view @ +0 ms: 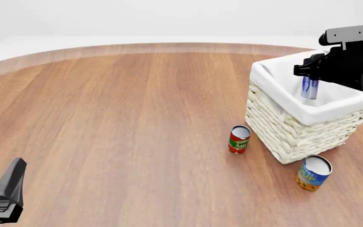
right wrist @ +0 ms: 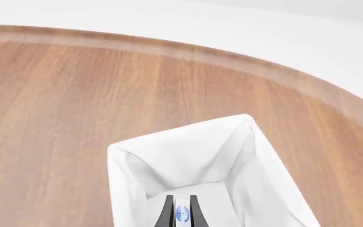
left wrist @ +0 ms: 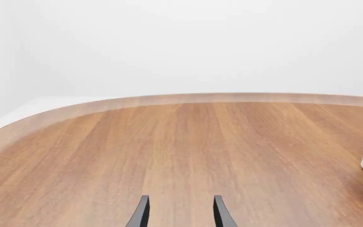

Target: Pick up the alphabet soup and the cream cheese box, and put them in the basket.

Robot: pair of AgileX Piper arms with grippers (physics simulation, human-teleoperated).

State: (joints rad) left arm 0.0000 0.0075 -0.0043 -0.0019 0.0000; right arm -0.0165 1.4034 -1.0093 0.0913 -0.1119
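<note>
While the right gripper (view: 309, 90) hangs over the open basket (view: 282, 127), its fingers are clamped on the cream cheese box (right wrist: 183, 213), a small blue-and-white pack held upright above the white lining. Just beside the basket's near corner, the alphabet soup (view: 313, 173) stands upright, blue and yellow with a pale top. Low at the table's near left edge, the left gripper (left wrist: 180, 213) has its fingers parted around nothing.

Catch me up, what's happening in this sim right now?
The right gripper is over the basket, shut on the cream cheese box, which hangs inside the lined opening and is not yet let go. The alphabet soup stands on the table just in front of the basket, with the tomato sauce can to the basket's left. The left gripper is open and holds nothing, low over bare wood far from the cans.
</note>
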